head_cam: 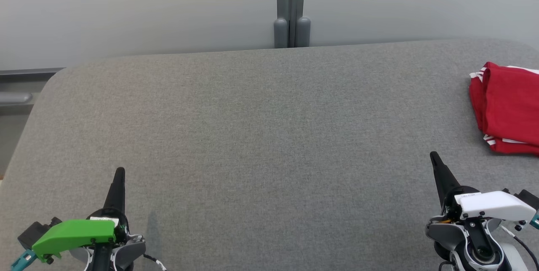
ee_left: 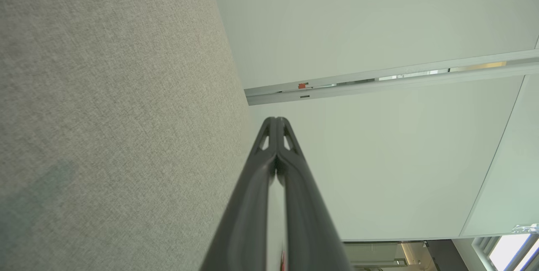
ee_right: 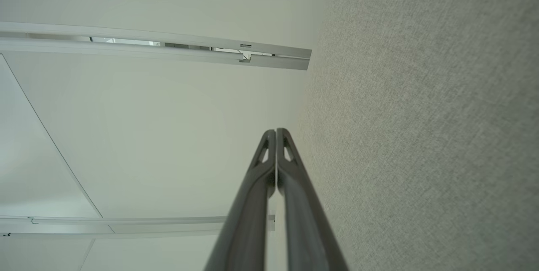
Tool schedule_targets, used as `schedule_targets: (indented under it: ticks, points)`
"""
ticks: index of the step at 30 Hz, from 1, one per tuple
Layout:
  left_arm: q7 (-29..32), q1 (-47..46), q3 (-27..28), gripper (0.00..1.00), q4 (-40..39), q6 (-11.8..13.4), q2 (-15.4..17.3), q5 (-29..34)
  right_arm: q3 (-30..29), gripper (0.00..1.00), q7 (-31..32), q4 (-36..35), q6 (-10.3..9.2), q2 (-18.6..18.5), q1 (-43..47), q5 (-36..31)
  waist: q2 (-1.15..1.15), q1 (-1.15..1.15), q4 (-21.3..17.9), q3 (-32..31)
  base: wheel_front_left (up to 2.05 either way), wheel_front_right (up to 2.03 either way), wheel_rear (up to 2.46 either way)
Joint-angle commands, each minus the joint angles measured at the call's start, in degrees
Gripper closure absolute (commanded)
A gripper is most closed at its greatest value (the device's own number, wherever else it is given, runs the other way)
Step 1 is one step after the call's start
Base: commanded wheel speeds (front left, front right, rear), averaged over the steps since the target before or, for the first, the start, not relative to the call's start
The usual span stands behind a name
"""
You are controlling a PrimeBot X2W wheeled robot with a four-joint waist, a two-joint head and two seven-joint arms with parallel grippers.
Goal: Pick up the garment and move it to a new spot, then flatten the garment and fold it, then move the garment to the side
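My left pincer (head_cam: pixel 120 175), lower left, and right pincer (head_cam: pixel 434 158), lower right, are closed, empty. The folded red garment (head_cam: pixel 509 106) lies on the table (head_cam: pixel 252 115), right edge.

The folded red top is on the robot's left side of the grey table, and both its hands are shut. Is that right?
Not quite. The red garment lies on the right side of the grey table, as the head view shows. It is folded, and the left hand and right hand are both shut.
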Motion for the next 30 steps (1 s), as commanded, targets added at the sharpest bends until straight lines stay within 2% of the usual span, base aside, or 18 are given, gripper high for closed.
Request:
schedule_targets:
  ticks: [1, 21, 30]
  points:
    - [0.38, -1.02, 0.51, 1.0, -0.44, -0.4, 0.35, -1.07, -0.24, 1.0, 0.37, -0.52, -0.03, -0.14, -0.82, 1.18, 0.0, 0.0, -0.02, -0.01, 0.0, 0.0, 0.0]
    - [2.39, -1.32, 2.29, 1.0, -0.88, -1.7, 0.34, -7.91, -1.66, 1.0, 2.57, -0.89, -0.03, -0.02, -0.76, 8.47, 0.0, 0.0, -0.33, -0.2, 0.0, 0.0, 0.0]
    - [2.5, -1.17, 2.28, 1.0, -0.84, -1.72, 0.32, -7.87, -1.75, 1.0, 2.66, -0.88, -0.03, 0.05, -0.75, 8.33, 0.0, 0.0, -0.34, -0.21, 0.0, 0.0, 0.0]
